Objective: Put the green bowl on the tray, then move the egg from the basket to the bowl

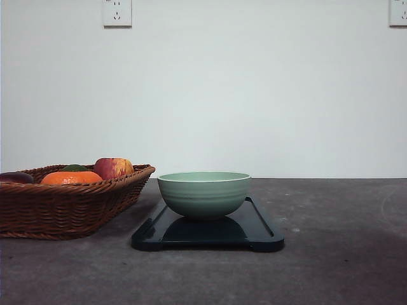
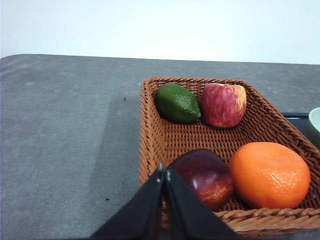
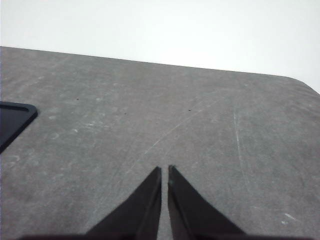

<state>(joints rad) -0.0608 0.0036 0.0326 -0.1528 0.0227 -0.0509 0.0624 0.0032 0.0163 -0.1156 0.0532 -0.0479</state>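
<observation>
The pale green bowl (image 1: pixel 203 194) stands upright in the middle of the dark tray (image 1: pixel 264 235). Left of the tray sits the brown wicker basket (image 1: pixel 63 206). In the left wrist view the basket (image 2: pixel 150 130) holds fruit; the egg is hidden or out of view. My left gripper (image 2: pixel 164 171) is shut with nothing in it, above the basket's near rim beside a dark red fruit (image 2: pixel 205 177). A sliver of the bowl (image 2: pixel 316 120) shows past the basket. My right gripper (image 3: pixel 165 168) is shut and empty over bare table, with a tray corner (image 3: pixel 15 117) off to its side.
The basket holds a green lime-like fruit (image 2: pixel 177 103), a red apple (image 2: pixel 224 104) and an orange (image 2: pixel 270 175). The grey table (image 1: pixel 343 254) stretches open to the right of the tray. A white wall with sockets (image 1: pixel 117 13) stands behind.
</observation>
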